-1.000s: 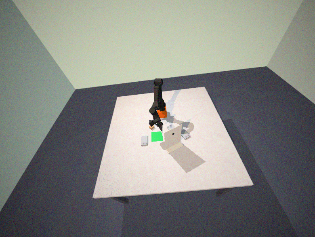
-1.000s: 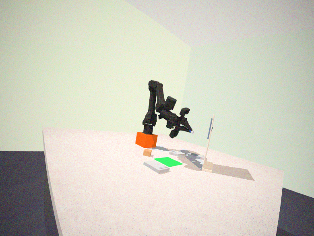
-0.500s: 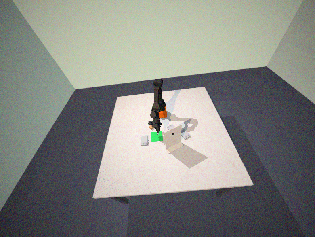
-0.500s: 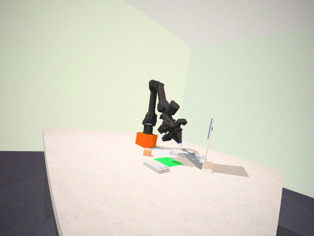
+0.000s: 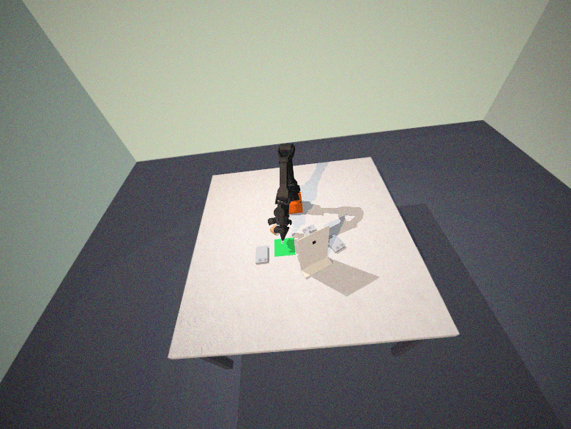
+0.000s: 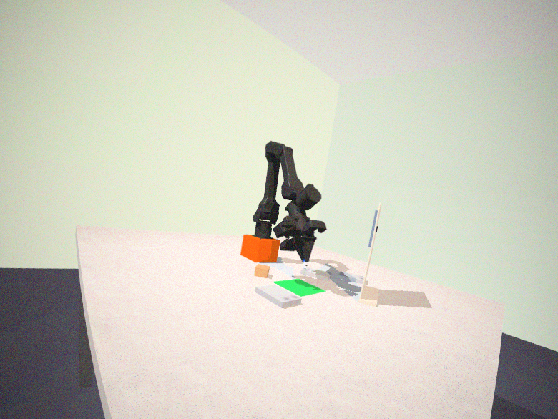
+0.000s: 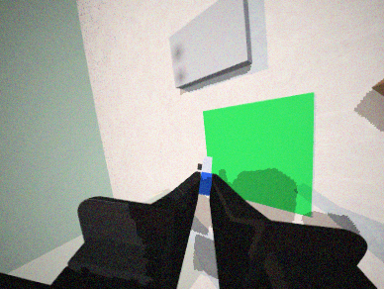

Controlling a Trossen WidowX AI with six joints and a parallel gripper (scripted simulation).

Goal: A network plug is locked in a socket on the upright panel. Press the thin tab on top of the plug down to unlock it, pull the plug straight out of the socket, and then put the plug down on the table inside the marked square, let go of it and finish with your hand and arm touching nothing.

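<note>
With the tool (image 5: 282, 238) (image 6: 305, 259) (image 7: 205, 177) pointing down, pinching the blue-and-white plug (image 5: 282, 241) (image 6: 305, 264) (image 7: 205, 183) between narrowly parted fingertips. Out of the socket, well apart from the upright panel (image 5: 310, 253) (image 6: 370, 252), and held over the bench (image 5: 239, 313) (image 6: 270, 360) (image 7: 139, 99). In the wrist view, overlapping an edge of the green square (image 5: 282, 249) (image 6: 292, 286) (image 7: 262, 144); too small to tell the exact height. Not released.

Lying flat just beside the square: a light grey box (image 5: 262, 254) (image 6: 277, 294) (image 7: 210, 45). Near another edge, on the side toward the orange base (image 5: 296, 209) (image 6: 247, 252): a small tan block (image 5: 273, 229) (image 6: 261, 270) (image 7: 379, 88). On one face of the panel, high above the bench: a blue plate (image 6: 373, 228).
</note>
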